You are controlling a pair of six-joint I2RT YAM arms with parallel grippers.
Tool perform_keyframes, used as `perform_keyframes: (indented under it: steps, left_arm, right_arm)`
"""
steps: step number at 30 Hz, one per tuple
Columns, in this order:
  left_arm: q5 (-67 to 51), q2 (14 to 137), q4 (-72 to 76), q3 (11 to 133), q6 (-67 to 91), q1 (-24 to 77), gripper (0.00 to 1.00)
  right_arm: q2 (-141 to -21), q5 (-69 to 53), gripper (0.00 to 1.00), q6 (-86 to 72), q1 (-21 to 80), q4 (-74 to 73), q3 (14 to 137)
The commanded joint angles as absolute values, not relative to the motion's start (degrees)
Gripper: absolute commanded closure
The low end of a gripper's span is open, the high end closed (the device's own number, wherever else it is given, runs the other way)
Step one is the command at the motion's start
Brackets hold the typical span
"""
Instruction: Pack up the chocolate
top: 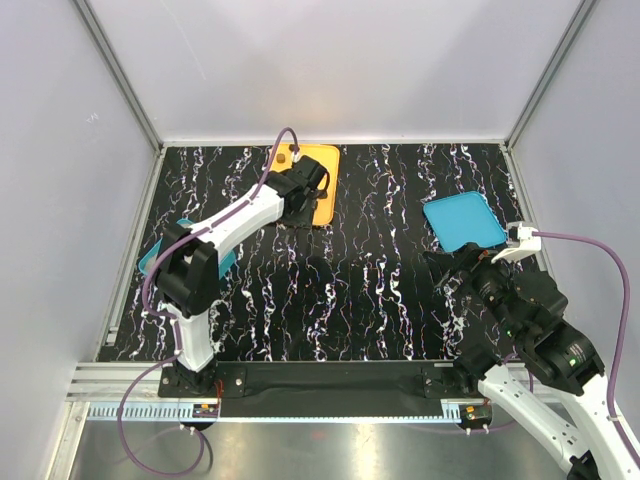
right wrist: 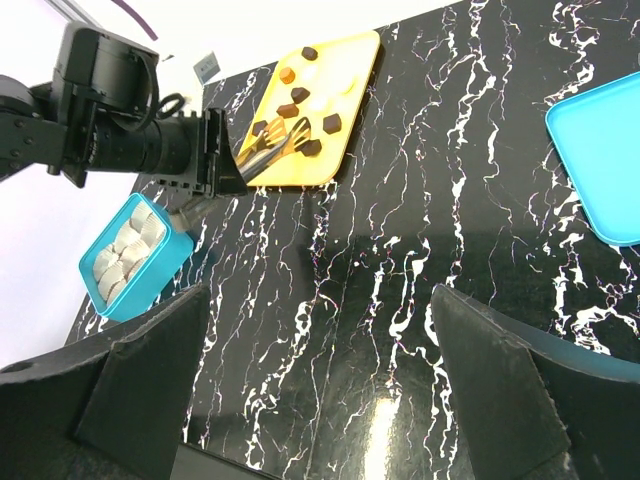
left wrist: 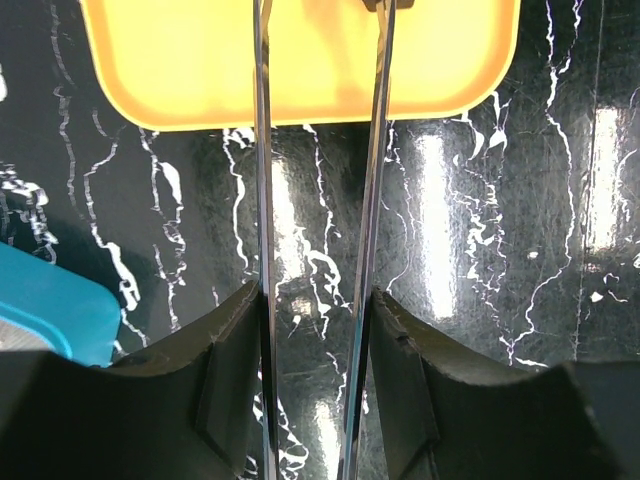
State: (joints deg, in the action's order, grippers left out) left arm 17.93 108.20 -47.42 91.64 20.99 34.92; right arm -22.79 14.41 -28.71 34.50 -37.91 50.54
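From above, the left claw (top: 312,188) hangs over the orange tray (top: 325,155) at the tabletop's (top: 380,300) 12 o'clock. The arm covers the teal box (top: 150,262) at 9 o'clock. A teal lid (top: 463,220) lies at 2 o'clock, with the right claw (top: 452,262) just below it. At the left wrist, the claw's two thin fingers (left wrist: 262,200) stand partly spread with nothing between them, their tips cut off over the tray. At the right wrist, the right claw (right wrist: 322,290) gapes wide and empty. The chocolate (right wrist: 331,123) lies scattered on the tray at 11 o'clock. One dark piece sits at the left claw's tips; I cannot tell if they touch.
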Motion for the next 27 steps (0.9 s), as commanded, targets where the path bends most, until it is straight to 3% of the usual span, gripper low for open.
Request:
perform_keyframes:
  steps: [1, 27]
  left_arm:
    - [15.03, 105.92, -44.21, 89.83, 21.71, 34.80, 0.53]
    - [13.27, 102.65, -45.97, 90.26, 20.30, 35.95, 0.49]
  right_arm:
    - [-23.38, 16.26, 0.00, -27.69, 34.54, -35.95, 51.77]
    - [-23.29, 16.79, 0.00, -27.60, 34.63, -36.03, 51.42]
